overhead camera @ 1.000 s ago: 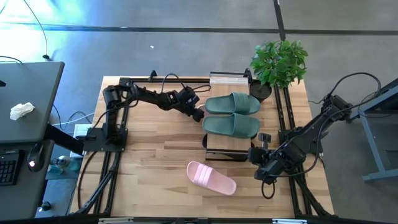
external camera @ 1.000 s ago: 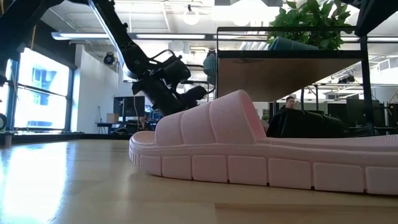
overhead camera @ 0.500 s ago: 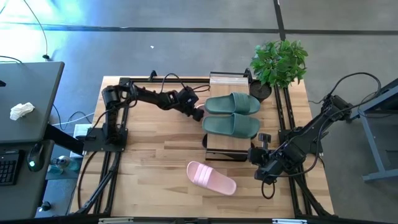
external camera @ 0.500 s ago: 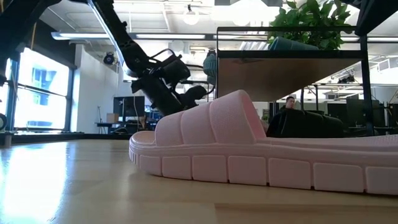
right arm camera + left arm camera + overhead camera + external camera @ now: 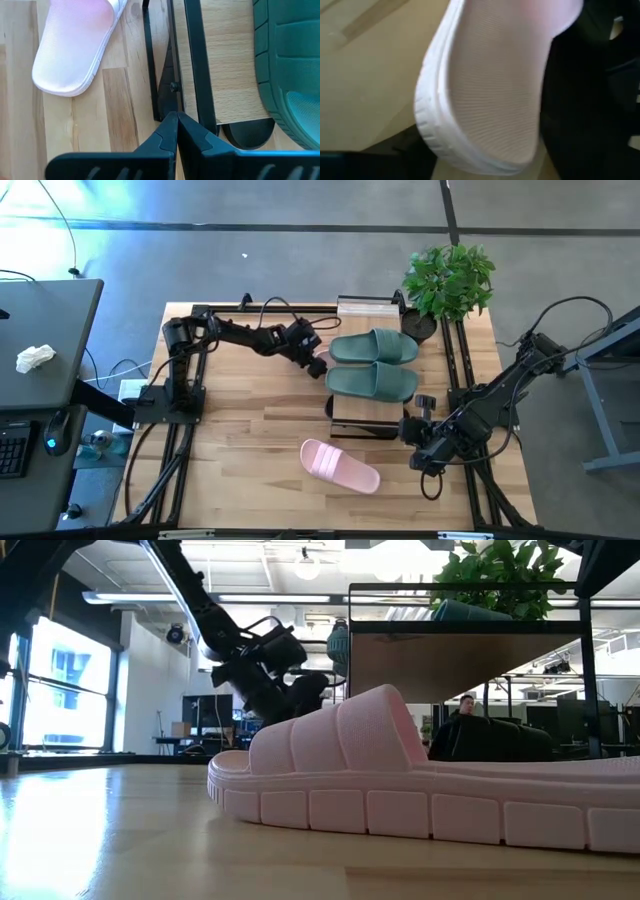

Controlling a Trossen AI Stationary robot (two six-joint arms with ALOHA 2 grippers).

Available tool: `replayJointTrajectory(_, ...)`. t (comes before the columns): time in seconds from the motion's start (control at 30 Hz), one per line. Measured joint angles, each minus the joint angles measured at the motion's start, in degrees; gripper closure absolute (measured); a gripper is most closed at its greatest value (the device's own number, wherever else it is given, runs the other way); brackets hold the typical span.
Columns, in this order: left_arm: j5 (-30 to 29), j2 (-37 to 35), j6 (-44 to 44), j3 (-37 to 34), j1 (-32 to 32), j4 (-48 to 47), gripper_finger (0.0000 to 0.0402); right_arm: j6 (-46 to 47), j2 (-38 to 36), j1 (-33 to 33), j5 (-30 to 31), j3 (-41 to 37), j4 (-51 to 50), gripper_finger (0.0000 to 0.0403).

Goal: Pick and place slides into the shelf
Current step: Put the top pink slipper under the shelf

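Observation:
Two sage green slides (image 5: 372,365) lie side by side on the shelf's top board (image 5: 365,422). One pale pink slide (image 5: 340,465) lies sole down on the table in front of the shelf. A second pale pink slide (image 5: 495,85) fills the left wrist view, heel end nearest. My left gripper (image 5: 318,364) is low at the shelf's left end, open, its fingers either side of that heel. A black slide (image 5: 248,134) shows under the top board. My right gripper (image 5: 425,460) hangs shut above the table, off the shelf's near right corner. My left gripper has its fingers on either side of the second pink slide's heel end (image 5: 470,150), coming slanting down from the table's left. Whether the fingers touch the heel, I cannot tell. The shelf's top board hides most of the slide in the high view.
A potted plant (image 5: 450,280) stands at the table's far right, behind the shelf. Both arms' black frames run along the table's left and right edges. Bare tabletop (image 5: 250,440) lies left of the pink slide.
My left gripper has opened where it stands at the shelf's left end; in the low view its fingers are wider apart than half a second ago. The slides on the shelf top and the one on the table have kept still.

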Motion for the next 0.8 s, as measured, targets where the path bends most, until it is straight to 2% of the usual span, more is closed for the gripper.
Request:
replayJointTrajectory(0.13,2.27,0.07,2.63,1.32,0.69,-1.61,0.0035,-0.57,0.0,0.0,0.03,0.0,0.05,0.0403)
replayJointTrajectory(0.27,4.89,0.15,2.62,2.03,1.79,-2.85,0.0012,-0.79,0.02,0.0,0.22,0.0,0.17,0.0403)
replayJointTrajectory(0.57,11.25,0.22,3.06,2.06,4.16,-3.5,0.0024,-1.07,0.01,0.01,0.48,0.0,0.37,0.0403)
replayJointTrajectory(0.8,11.49,0.11,3.11,2.08,4.87,-5.17,0.0044,-1.07,0.01,0.02,0.49,0.0,0.37,0.0403)
